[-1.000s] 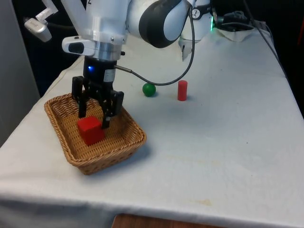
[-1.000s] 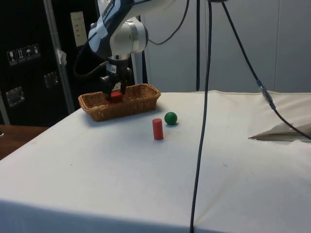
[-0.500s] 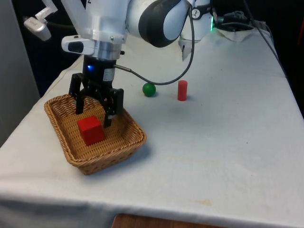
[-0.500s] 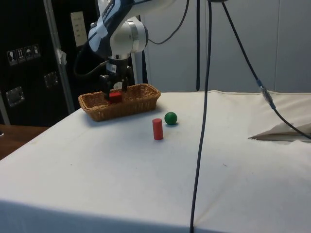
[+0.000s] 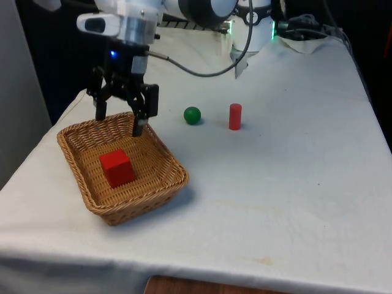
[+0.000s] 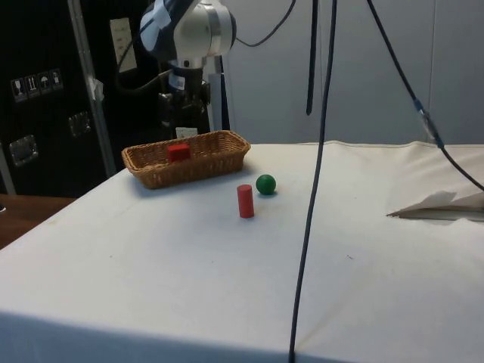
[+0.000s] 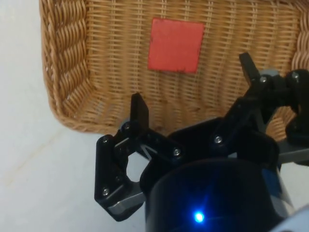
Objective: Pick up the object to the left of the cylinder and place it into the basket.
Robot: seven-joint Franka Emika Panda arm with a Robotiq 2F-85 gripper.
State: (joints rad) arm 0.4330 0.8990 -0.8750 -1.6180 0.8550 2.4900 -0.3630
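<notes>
My gripper [image 5: 119, 116] hangs in the air with its fingers spread wide and nothing between them, above the far end of the wicker basket [image 5: 72, 164]; in the side view it [image 6: 184, 113] sits above the basket [image 6: 227, 155], clear of the rim. The red cube [image 5: 116, 167] lies on the woven floor of the basket, roughly in its middle, apart from my fingertips and touching none of the walls as far as I can see. From my wrist the cube [image 7: 175, 45] shows as a flat red square on the weave, beyond my two black fingers [image 7: 140, 111], with the basket's rim [image 7: 52, 72] curving round one side and the white cloth beyond it. The basket stands on the table [image 5: 294, 184] close to the edge on the front view's left, set at an angle to that edge, its near corner pointing toward the table's near edge. The green ball [image 5: 192, 114] rests on the cloth outside the basket, between it and the red cylinder [image 5: 235, 116], which stands upright just to the front view's right of the ball; the two are near each other but not touching. In the side view the ball [image 6: 265, 184] and the cylinder [image 6: 245, 200] stand in the open on the cloth, apart from the basket, and the cube [image 6: 179, 152] peeks over the basket's rim.
</notes>
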